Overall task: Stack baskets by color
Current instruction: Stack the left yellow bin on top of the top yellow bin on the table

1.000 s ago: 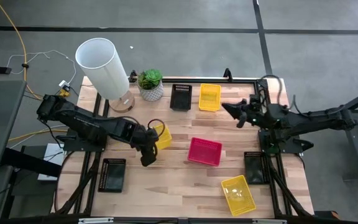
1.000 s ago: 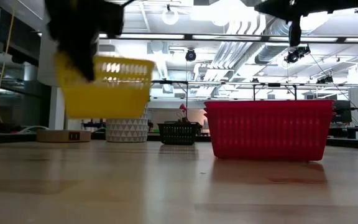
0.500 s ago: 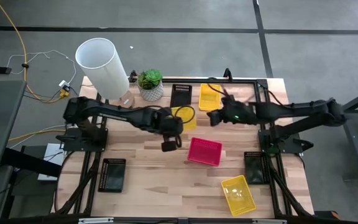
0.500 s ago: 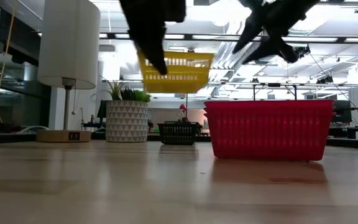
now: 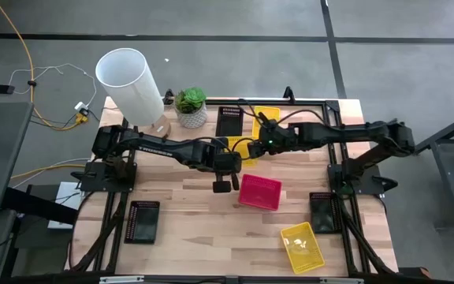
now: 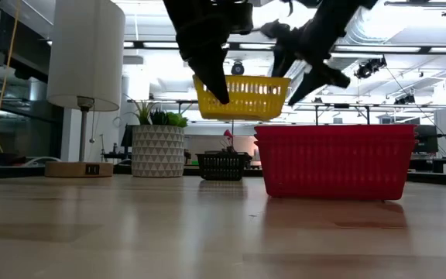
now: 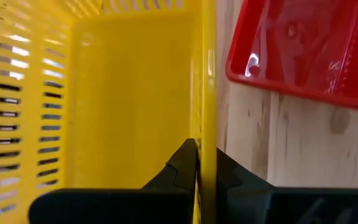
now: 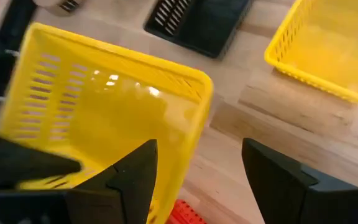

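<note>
A yellow basket (image 5: 240, 147) hangs above the table's middle, with my left gripper (image 5: 231, 158) shut on it; it also shows in the low view (image 6: 242, 97). My right gripper (image 8: 197, 180) is open at the basket's right end (image 8: 194, 106), one finger on either side of its corner, and I see no touch. A red basket (image 5: 260, 192) stands on the table just near of them. A second yellow basket (image 5: 266, 120) and a black basket (image 5: 228, 122) stand at the far edge. My left gripper pinches the yellow basket's side wall (image 7: 207, 140), the one toward the red basket (image 7: 303, 50), with one finger inside the basket and one outside. The fingers lie across the rim. The basket hangs clear of the table, roughly level and open side up.
A third yellow basket (image 5: 302, 246) lies near the front right. Black baskets sit at the front left (image 5: 142, 221) and the right (image 5: 324, 211). A potted plant (image 5: 190, 106) and a big white cylinder (image 5: 130, 85) stand at the far left.
My left gripper has carried the yellow basket from the table's left toward the middle and somewhat farther back, rolling as it went. My right gripper has swung in from the right toward the basket, tipped downward and opened.
</note>
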Motion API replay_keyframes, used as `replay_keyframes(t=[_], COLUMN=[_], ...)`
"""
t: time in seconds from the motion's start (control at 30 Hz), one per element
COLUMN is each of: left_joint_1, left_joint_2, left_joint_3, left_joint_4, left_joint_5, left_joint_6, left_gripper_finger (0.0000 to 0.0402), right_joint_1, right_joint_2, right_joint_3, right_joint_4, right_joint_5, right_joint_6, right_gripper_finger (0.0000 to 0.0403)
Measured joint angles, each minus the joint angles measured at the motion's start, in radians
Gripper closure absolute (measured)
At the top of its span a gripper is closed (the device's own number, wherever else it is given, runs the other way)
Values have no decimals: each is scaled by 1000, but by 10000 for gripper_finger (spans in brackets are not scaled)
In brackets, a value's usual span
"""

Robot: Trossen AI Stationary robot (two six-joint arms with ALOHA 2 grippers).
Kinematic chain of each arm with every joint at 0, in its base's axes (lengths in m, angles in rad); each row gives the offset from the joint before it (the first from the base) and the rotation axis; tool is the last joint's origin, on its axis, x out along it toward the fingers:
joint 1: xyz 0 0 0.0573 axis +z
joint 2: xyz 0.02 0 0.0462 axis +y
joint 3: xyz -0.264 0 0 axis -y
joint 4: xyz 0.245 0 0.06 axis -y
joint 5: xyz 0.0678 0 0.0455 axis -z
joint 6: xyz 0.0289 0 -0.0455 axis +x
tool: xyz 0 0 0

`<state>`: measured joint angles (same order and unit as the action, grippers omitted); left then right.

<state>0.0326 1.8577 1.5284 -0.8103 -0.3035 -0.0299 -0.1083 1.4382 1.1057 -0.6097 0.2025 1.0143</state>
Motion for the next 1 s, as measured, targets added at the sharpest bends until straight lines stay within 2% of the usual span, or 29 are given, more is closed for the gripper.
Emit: replay_keyframes(t=[0.17, 0.3, 0.4, 0.57, 0.6, 0.77, 1.0], left_joint_1=[0, 0, 2, 2, 2, 17, 51], left_joint_2=[0, 0, 0, 0, 0, 0, -40], left_joint_3=[0, 0, 0, 0, 0, 56, 217], left_joint_4=[26, 32, 43, 86, 96, 46, -109], left_joint_5=[1, 0, 1, 24, 35, 92, 69], left_joint_6=[0, -1, 11, 42, 43, 43, 90], left_gripper_finger=[401, 401, 401, 400, 397, 356, 282], right_joint_1=[-2, -2, -2, -5, -6, -14, -77], right_joint_2=[55, 69, 68, 65, 65, 49, -91], right_joint_3=[-1, -1, -1, -1, -1, -1, -3], right_joint_4=[32, 24, 20, 8, 3, -75, -313], right_joint_5=[-23, -22, -19, -11, -13, -3, 83], right_joint_6=[17, 18, 18, 5, -2, -29, -112], right_gripper_finger=[182, 206, 250, 372, 386, 393, 402])
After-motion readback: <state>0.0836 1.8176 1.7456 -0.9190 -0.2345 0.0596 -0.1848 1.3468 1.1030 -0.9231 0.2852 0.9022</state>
